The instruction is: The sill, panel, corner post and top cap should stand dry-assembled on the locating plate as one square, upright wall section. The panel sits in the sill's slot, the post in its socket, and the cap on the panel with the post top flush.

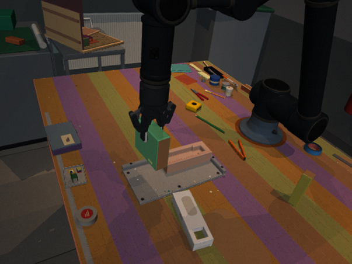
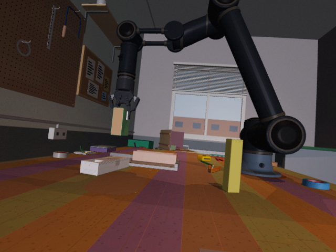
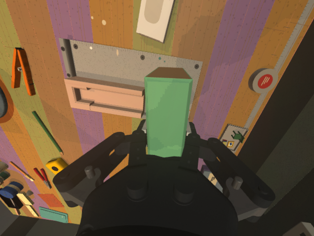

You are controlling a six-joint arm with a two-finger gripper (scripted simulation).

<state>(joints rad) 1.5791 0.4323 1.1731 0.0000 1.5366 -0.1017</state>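
Note:
On the grey locating plate [image 1: 172, 177] in the middle of the striped bench lies the pink sill [image 1: 188, 157], its slot and socket open upward. My gripper [image 1: 151, 121] hangs above the plate's near-left part and grips the green panel [image 1: 152, 148] by its top edge; the panel hangs upright, well clear of the sill. The white top cap [image 1: 192, 219] lies flat on the bench just in front of the plate. The yellow corner post [image 1: 301, 187] stands upright to the right, apart from the rest. From the wrist camera the panel [image 3: 166, 111] covers one end of the sill [image 3: 106, 96].
A grey box [image 1: 63, 137] sits at the left edge, with a small card [image 1: 75, 175] and a tape roll [image 1: 87, 215] nearer. Orange clamps [image 1: 238, 149], a green pencil [image 1: 210, 124], a yellow block [image 1: 193, 105] and the arm's base [image 1: 262, 130] lie to the right.

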